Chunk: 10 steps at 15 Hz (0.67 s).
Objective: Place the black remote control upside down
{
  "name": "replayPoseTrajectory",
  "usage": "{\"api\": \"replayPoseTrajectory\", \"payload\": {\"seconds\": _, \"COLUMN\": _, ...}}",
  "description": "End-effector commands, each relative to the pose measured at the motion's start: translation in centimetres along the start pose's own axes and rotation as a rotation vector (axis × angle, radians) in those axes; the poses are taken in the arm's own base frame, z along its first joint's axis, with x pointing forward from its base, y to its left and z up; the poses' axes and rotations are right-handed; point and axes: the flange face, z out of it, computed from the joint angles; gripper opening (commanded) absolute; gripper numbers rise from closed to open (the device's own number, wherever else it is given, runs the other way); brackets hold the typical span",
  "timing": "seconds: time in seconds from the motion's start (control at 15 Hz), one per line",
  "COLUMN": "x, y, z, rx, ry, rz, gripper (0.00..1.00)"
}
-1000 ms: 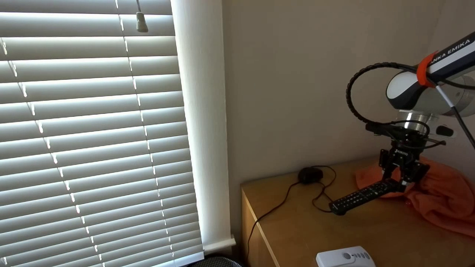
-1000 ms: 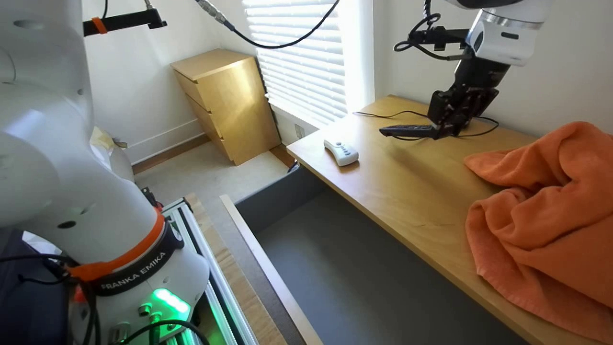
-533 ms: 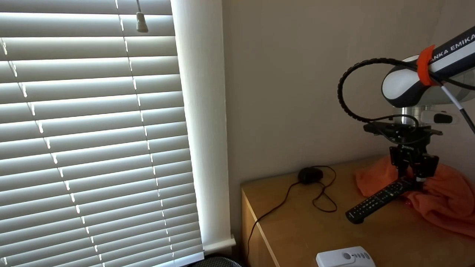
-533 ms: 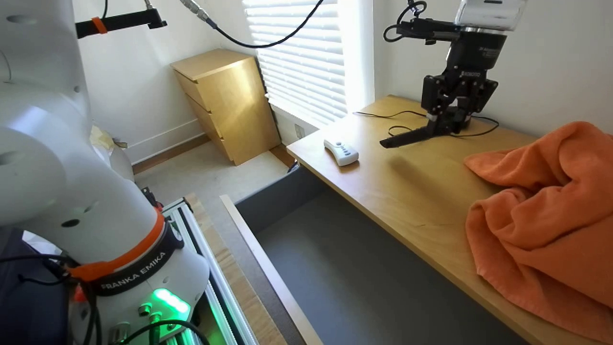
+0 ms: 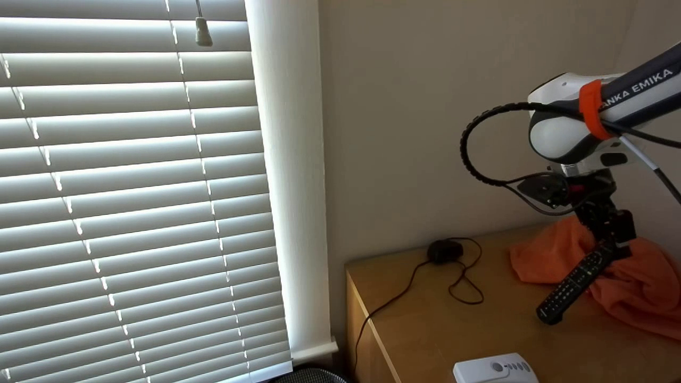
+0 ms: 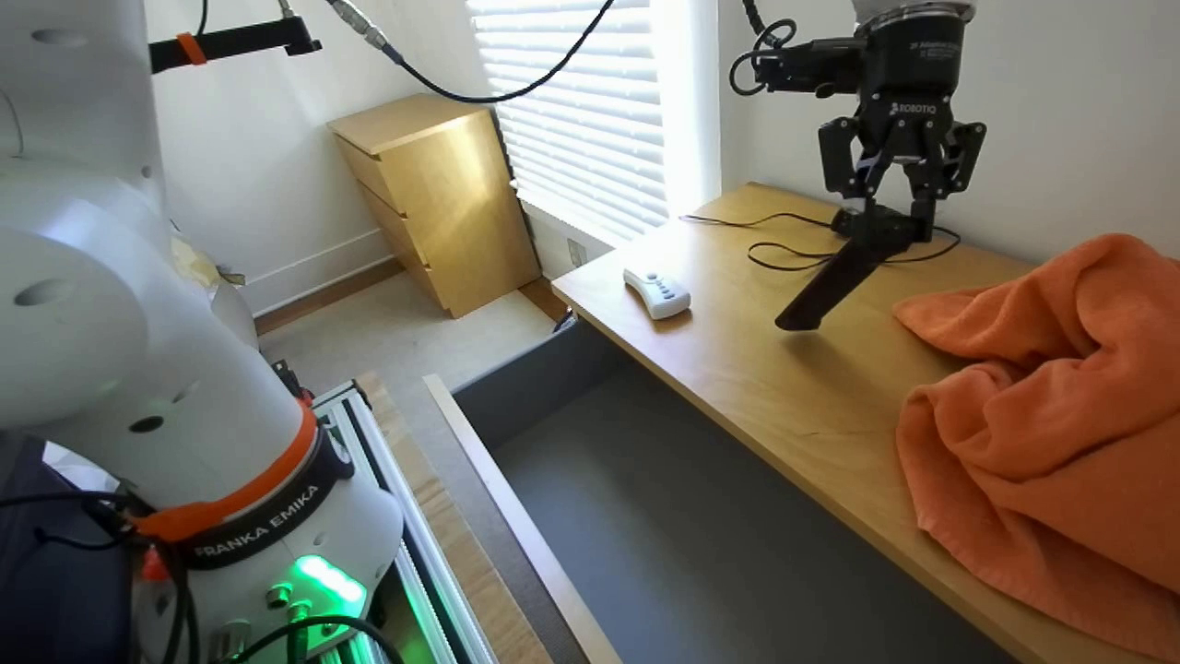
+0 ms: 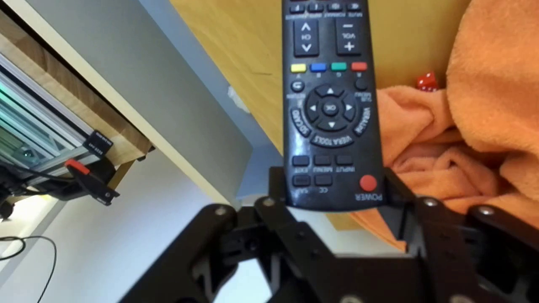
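Slanting downward from claw (image 6: 890, 219): black remote (image 6: 840, 277)

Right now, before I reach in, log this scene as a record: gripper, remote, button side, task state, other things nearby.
gripper: closed on one end of the black remote control
remote pose: tilted, free end lower; contact with the tabletop unclear
button side: visible in the wrist view
task state: remote held, not yet laid upside down
white remote: on the tabletop, buttons up
orange cloth: crumpled on the tabletop
black cabled object: on the tabletop
drawer: open below the tabletop
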Motion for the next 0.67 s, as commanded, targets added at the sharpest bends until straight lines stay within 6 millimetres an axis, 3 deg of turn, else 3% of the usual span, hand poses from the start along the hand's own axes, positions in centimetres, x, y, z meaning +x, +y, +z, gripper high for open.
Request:
{"api": "replayPoseTrajectory", "payload": {"seconds": 0.0, "x": -0.6, "y": -0.4, "z": -0.7, "rx": -0.002, "ry": 0.163, "rz": 0.060, "gripper": 0.30}}
{"api": "replayPoseTrajectory", "payload": {"seconds": 0.6, "x": -1.9, "y": -1.5, "z": -1.3, "rx": -0.001, "ry": 0.491, "rz": 0.088, "gripper": 0.30}}
